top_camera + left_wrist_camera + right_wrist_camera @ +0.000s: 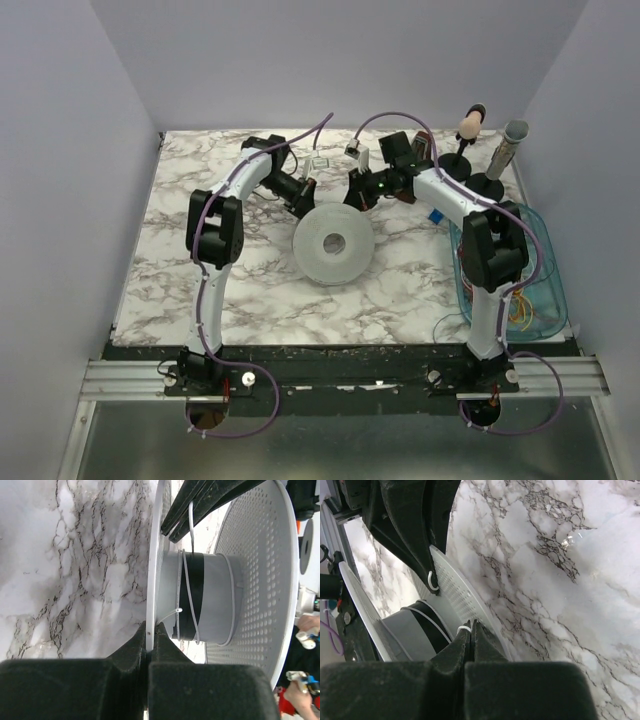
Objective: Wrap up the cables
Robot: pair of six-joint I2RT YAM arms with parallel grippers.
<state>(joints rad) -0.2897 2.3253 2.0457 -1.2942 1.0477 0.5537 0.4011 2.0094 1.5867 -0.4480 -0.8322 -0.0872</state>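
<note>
A white perforated spool is tilted mid-table, its grey core taped black. A thin white cable is wound round the core. My left gripper is shut on the spool's flange, jaws pinching its rim in the left wrist view. My right gripper is shut on the white cable right at the flange edge. Its fingers show at the top of the left wrist view with the cable running down from them. The thin red, orange, yellow and green cables lie tangled in the bin at right.
A translucent blue bin stands at the right edge beside the right arm. Two black stands at the back right hold a beige piece and a grey cylinder. Small clear and white parts of my grippers show behind the spool.
</note>
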